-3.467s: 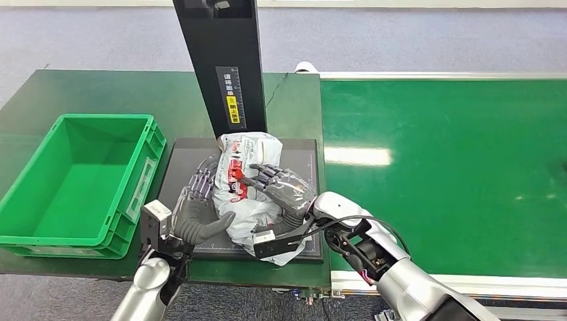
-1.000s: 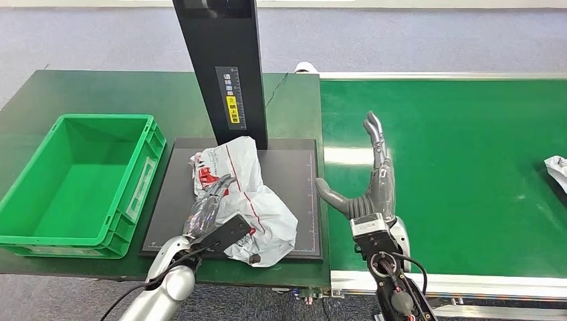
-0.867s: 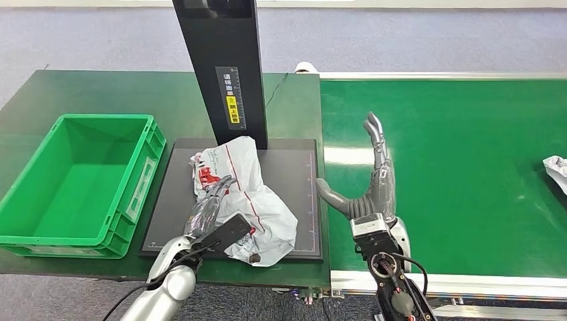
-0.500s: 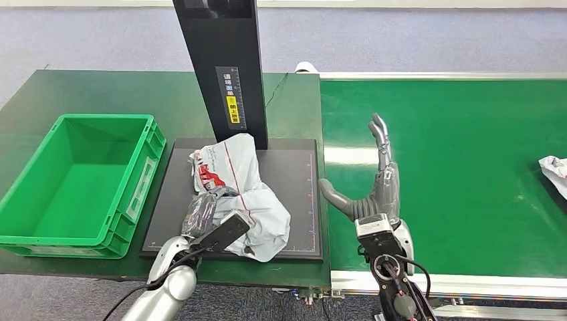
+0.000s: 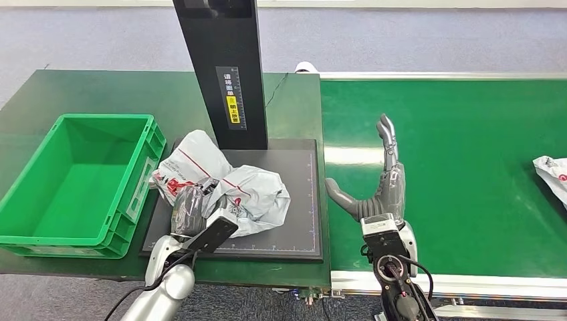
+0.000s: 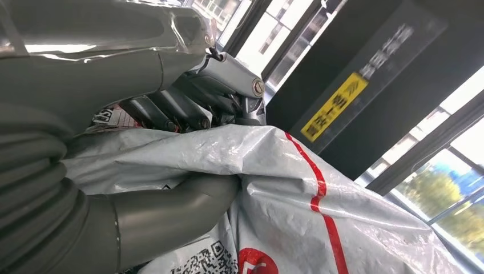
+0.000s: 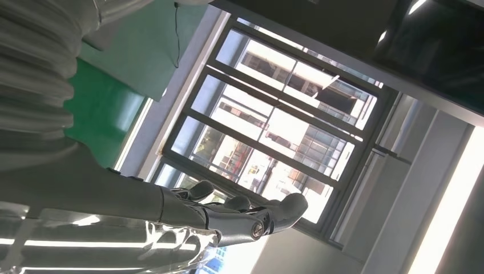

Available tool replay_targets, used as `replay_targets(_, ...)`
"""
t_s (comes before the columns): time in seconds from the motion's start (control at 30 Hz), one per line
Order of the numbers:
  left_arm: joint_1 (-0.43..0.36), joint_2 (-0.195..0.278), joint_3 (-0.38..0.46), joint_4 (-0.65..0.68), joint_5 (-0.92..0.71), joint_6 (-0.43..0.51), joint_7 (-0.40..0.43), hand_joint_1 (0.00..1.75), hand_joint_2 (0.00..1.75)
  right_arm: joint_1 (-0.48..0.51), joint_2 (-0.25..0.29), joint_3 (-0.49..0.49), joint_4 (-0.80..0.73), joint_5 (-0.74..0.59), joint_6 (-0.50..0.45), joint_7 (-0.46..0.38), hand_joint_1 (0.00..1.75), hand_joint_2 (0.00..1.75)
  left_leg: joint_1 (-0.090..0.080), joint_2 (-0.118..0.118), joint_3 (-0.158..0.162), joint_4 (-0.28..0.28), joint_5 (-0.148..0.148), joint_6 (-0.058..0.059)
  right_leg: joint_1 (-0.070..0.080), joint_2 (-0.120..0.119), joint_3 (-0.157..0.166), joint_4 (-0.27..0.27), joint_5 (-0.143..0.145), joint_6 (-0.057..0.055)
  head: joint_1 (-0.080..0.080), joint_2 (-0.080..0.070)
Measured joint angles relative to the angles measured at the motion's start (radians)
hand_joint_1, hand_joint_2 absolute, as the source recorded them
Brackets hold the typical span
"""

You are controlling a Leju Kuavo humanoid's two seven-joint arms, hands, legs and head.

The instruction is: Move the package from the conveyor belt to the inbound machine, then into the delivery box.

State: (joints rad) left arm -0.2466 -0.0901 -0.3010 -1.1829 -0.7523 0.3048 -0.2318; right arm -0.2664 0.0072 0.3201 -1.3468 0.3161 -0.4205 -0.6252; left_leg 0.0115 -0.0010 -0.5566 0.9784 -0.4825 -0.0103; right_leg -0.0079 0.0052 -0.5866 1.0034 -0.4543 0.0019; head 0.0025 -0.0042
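The crinkled grey plastic package point(image 5: 224, 187), striped and printed in red, lies on the black platform of the inbound machine point(image 5: 294, 200), its long axis running from the platform's middle toward the green delivery box point(image 5: 40, 200), one end overhanging the platform edge beside it. The left hand point(image 5: 190, 207) grips its near side, thumb and fingers pressed into the soft film. The right hand point(image 5: 381, 184) stands upright over the green conveyor belt point(image 5: 468, 147), fingers straight, thumb spread, holding nothing.

The left hand point(image 5: 190, 206) hid part of the package point(image 5: 231, 190) it gripped, and its fingertips were buried in the plastic. A second package point(image 5: 551, 170) on the conveyor belt point(image 5: 468, 154) was cut off by the picture's right edge.
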Motion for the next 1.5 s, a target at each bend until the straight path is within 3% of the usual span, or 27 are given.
replay_targets(0.1,0.007,0.0,0.001,-0.021,0.044,0.048,-0.081,1.75,1.75,-0.001,0.0,0.0,0.0,-0.009,-0.002,-0.003,0.0,1.75,0.0,0.0,0.0,0.0,0.0,0.0,0.0,0.0,0.0,0.0,0.0,0.0,0.0,0.0)
replay_targets(0.23,0.033,0.004,0.005,-0.119,0.128,0.225,-0.317,1.75,1.75,-0.001,-0.004,0.0,0.0,-0.031,-0.007,-0.011,0.0,1.75,0.0,0.0,0.0,0.0,0.0,0.0,0.0,0.0,0.0,0.0,0.0,0.0,0.0,0.0)
replay_targets(0.3,0.049,0.006,0.019,-0.184,0.08,0.29,-0.381,1.75,1.75,0.0,-0.007,0.0,0.0,-0.041,-0.008,-0.015,0.0,1.75,0.0,0.0,0.0,0.0,0.0,0.0,0.0,0.0,0.0,0.0,0.0,0.0,0.0,0.0)
replay_targets(0.43,0.082,-0.028,0.121,-0.311,-0.139,0.316,-0.455,1.75,1.75,0.003,-0.01,0.0,0.0,-0.052,-0.015,-0.02,0.0,1.75,0.0,0.0,0.0,0.0,0.0,0.0,0.0,0.0,0.0,0.0,0.0,0.0,0.0,0.0)
replay_targets(0.57,0.092,-0.074,0.247,-0.39,-0.253,0.318,-0.462,1.75,1.75,0.018,-0.012,-0.003,-0.005,-0.049,-0.029,-0.021,0.0,1.75,0.0,0.0,0.0,0.0,0.0,0.0,0.0,0.0,0.0,0.0,0.0,0.0,0.0,0.0)
replay_targets(0.67,0.084,-0.104,0.347,-0.389,-0.31,0.318,-0.413,1.75,1.75,0.037,-0.014,-0.011,-0.02,-0.04,-0.043,-0.018,0.0,1.75,0.0,0.0,0.0,0.0,0.0,0.0,0.0,0.0,0.0,0.0,0.0,0.0,0.0,0.0)
replay_targets(0.73,0.071,-0.108,0.39,-0.36,-0.311,0.318,-0.324,1.75,1.75,0.049,-0.016,-0.018,-0.033,-0.032,-0.049,-0.014,0.0,1.75,0.0,0.0,0.001,0.0,0.0,0.0,0.0,0.0,0.0,0.0,0.0,0.0,0.0,0.0)
replay_targets(0.87,0.046,-0.073,0.404,-0.281,-0.273,0.315,-0.099,1.75,1.75,0.06,-0.018,-0.03,-0.054,-0.019,-0.049,-0.001,0.0,1.75,0.0,0.0,0.001,0.0,0.0,0.0,0.0,0.0,0.0,0.0,0.0,0.0,0.0,0.0)
replay_targets(0.97,0.035,-0.039,0.406,-0.217,-0.263,0.307,0.013,1.75,1.75,0.065,-0.018,-0.036,-0.062,-0.01,-0.039,0.005,0.0,1.75,0.0,0.0,0.001,0.0,0.0,0.0,0.0,0.0,0.0,0.0,0.0,0.0,0.0,0.0)
replay_targets(1.2,0.017,0.012,0.461,-0.083,-0.225,0.288,0.108,1.75,1.75,0.074,-0.014,-0.043,-0.064,0.01,-0.019,0.012,0.0,1.75,0.0,0.0,0.0,0.0,0.0,0.0,0.0,0.0,0.0,0.0,0.0,0.0,0.0,0.0)
replay_targets(1.33,0.012,0.033,0.514,-0.036,-0.199,0.298,0.1,1.5,1.75,0.075,-0.008,-0.044,-0.064,0.023,-0.003,0.016,0.0,1.75,0.0,0.0,0.0,0.0,0.0,0.0,0.0,0.0,0.0,0.0,0.0,0.0,0.0,0.0)
replay_targets(1.47,0.009,0.044,0.559,-0.019,-0.187,0.315,0.05,0.1,1.75,0.076,-0.001,-0.044,-0.064,0.026,0.001,0.016,0.0,1.75,0.0,0.0,0.0,0.0,0.0,0.0,0.0,0.0,0.0,0.0,0.0,0.0,0.0,0.0)
replay_targets(1.5,0.008,0.044,0.571,-0.018,-0.191,0.317,0.028,0.05,1.75,0.076,0.0,-0.044,-0.064,0.026,0.002,0.017,0.0,1.75,0.0,0.0,0.0,0.0,0.0,0.0,0.0,0.0,0.0,0.0,0.0,0.0,0.0,0.0)
